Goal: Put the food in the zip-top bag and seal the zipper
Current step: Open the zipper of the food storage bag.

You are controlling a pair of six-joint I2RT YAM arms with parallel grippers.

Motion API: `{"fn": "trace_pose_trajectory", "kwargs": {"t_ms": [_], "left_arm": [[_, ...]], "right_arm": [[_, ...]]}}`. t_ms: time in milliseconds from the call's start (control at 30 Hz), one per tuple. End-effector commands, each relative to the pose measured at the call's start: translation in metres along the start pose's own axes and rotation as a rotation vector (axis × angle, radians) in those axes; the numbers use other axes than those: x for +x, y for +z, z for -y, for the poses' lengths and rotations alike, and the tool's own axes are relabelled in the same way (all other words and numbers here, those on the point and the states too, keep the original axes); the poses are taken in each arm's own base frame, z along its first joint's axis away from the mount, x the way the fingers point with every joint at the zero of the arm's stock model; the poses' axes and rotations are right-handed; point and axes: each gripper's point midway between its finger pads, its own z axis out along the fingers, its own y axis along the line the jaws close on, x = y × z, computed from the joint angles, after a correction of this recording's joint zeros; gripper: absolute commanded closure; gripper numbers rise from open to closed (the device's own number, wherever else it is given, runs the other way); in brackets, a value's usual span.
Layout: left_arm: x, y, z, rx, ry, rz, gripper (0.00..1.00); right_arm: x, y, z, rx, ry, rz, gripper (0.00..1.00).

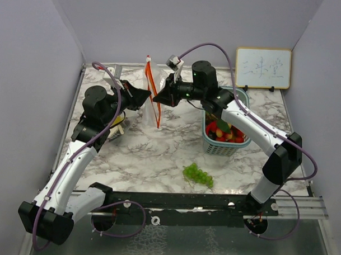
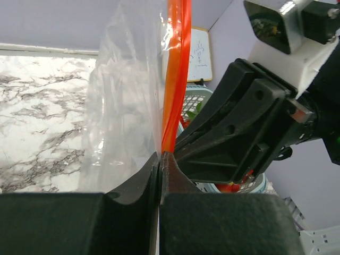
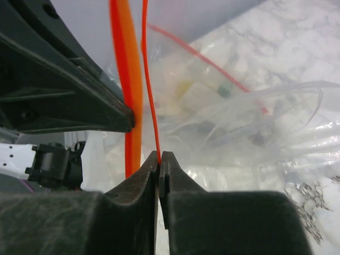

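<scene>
Zip-top bag (image 1: pixel 153 111) is held upright over the back of the marble table (image 1: pixel 158 155), with the left gripper (image 1: pixel 147 97) and right gripper (image 1: pixel 156 97) both clenched on its orange zipper (image 1: pixel 149 76), while red food (image 1: pixel 222 132) sits in the basket (image 1: pixel 242 98) and a green grape bunch (image 1: pixel 198 174) lies on the table

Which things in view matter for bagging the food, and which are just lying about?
For the job: zip-top bag, its zipper pinched by the left hand and the right hand, green grapes, red food pieces.
Just lying about: teal basket holding the red pieces, whiteboard.
</scene>
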Motion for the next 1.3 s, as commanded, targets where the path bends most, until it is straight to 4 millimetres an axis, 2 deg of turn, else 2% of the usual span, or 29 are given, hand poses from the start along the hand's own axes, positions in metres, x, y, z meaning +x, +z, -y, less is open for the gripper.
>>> {"fn": "trace_pose_trajectory", "kwargs": {"t_ms": [0,133,233,300,400,500,600,700,800,900,1067,1167,1267], "left_arm": [[-0.008,-0.005,0.009,0.035,0.010,0.028,1.00],[-0.003,-0.012,-0.015,-0.099,0.051,0.008,1.00],[0.001,-0.023,-0.040,-0.239,0.101,-0.009,1.00],[-0.004,-0.034,-0.064,-0.386,0.117,0.007,1.00],[-0.009,-0.057,-0.098,-0.616,0.126,0.022,1.00],[-0.013,-0.072,-0.120,-0.779,0.140,0.020,1.00],[-0.011,-0.077,-0.134,-0.865,0.142,0.005,1.00],[-0.004,-0.066,-0.133,-0.825,0.118,-0.011,1.00],[0.003,-0.044,-0.116,-0.674,0.082,-0.010,1.00],[0.011,-0.025,-0.100,-0.542,0.031,-0.004,0.84],[0.022,-0.007,-0.082,-0.385,-0.050,0.014,0.56],[0.026,-0.002,-0.075,-0.327,-0.090,0.035,0.47],[0.027,-0.001,-0.073,-0.310,-0.114,0.044,0.43]], "right_arm": [[-0.015,0.009,0.001,-0.023,-0.010,0.041,0.98],[-0.019,0.000,0.019,0.109,-0.025,0.053,0.98],[-0.021,-0.018,0.052,0.338,-0.030,0.053,0.98],[-0.020,-0.040,0.081,0.547,-0.024,0.053,0.98],[-0.017,-0.088,0.118,0.879,0.002,0.060,0.98],[-0.015,-0.130,0.135,1.115,0.016,0.063,0.98],[-0.012,-0.147,0.142,1.213,0.017,0.042,0.98],[-0.015,-0.132,0.134,1.117,0.025,0.048,0.98],[-0.023,-0.097,0.108,0.872,0.043,0.085,0.98],[-0.026,-0.072,0.084,0.689,0.089,0.103,0.98],[-0.026,-0.053,0.063,0.541,0.152,0.117,0.98],[-0.024,-0.047,0.057,0.502,0.176,0.114,0.98],[-0.020,-0.044,0.054,0.482,0.201,0.107,0.98]]}}
